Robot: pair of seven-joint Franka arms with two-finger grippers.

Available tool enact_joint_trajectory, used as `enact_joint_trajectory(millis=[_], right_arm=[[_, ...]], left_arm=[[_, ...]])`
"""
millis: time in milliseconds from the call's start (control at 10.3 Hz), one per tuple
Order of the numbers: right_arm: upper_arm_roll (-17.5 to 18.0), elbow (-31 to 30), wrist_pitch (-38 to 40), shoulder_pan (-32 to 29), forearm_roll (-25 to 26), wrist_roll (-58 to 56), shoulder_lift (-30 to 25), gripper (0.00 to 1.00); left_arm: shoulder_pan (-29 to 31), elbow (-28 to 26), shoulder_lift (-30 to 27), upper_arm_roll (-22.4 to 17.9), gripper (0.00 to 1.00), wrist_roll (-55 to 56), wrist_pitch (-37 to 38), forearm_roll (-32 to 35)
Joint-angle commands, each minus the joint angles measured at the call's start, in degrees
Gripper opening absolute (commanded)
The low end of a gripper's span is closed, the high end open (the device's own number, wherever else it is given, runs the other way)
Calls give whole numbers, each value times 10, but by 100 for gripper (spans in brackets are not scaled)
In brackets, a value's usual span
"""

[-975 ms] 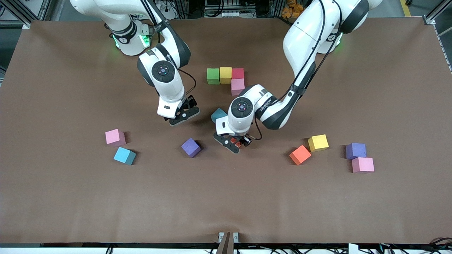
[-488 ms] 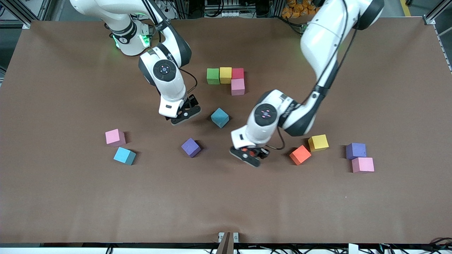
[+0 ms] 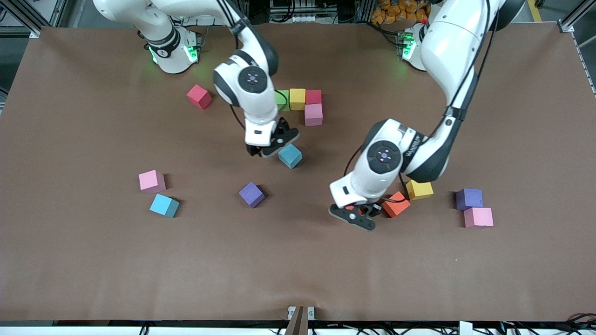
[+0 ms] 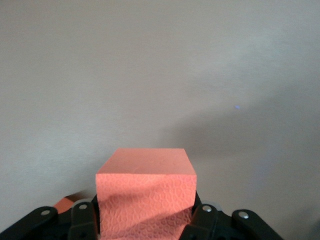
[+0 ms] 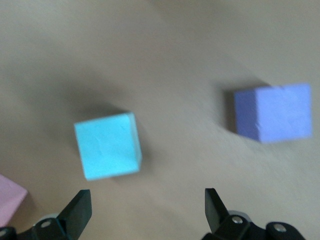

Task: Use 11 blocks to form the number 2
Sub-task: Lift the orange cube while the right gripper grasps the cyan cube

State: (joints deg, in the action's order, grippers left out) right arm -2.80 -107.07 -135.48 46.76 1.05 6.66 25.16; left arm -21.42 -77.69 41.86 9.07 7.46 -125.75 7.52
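The brown bench (image 3: 93, 260) carries the started number 2 (image 3: 305, 104): a row of green, yellow and red matte foam cubes with a pink one below. Your left gripper (image 3: 359, 215) grips a small orange foam cube (image 4: 145, 197) just beside a loose orange cube (image 3: 396, 204), but high enough to clear it. Your right gripper (image 3: 272, 145), jaws spread, hovers at the teal foam cube (image 3: 290, 155); misalignment could nudge it.

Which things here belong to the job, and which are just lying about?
Job: the started number 2; orange block held by left end effector; blue block by open right end effector.
Lying about: loose red block, purple block, pink block, maybe needed later.
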Motion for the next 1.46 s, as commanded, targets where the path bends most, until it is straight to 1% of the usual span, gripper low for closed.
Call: enact_joint_trajectory(millis=[0,98,585,1366], right_arm=[[-1,91,4,3,6,-3,80,100],[-1,110,3,8,6,-2,98,100],[0,110,-28,27,1,4,127,100],[0,93,-26,29,0,6,127,100]], left_arm=[[16,-9,-10,2,6,-3,6,-19],[19,-9,-11,2,7,-4,6,-20],[33,-9,-13,3,6,-4,7,-20],[24,-10,-11,4,6,-4,14,-20]])
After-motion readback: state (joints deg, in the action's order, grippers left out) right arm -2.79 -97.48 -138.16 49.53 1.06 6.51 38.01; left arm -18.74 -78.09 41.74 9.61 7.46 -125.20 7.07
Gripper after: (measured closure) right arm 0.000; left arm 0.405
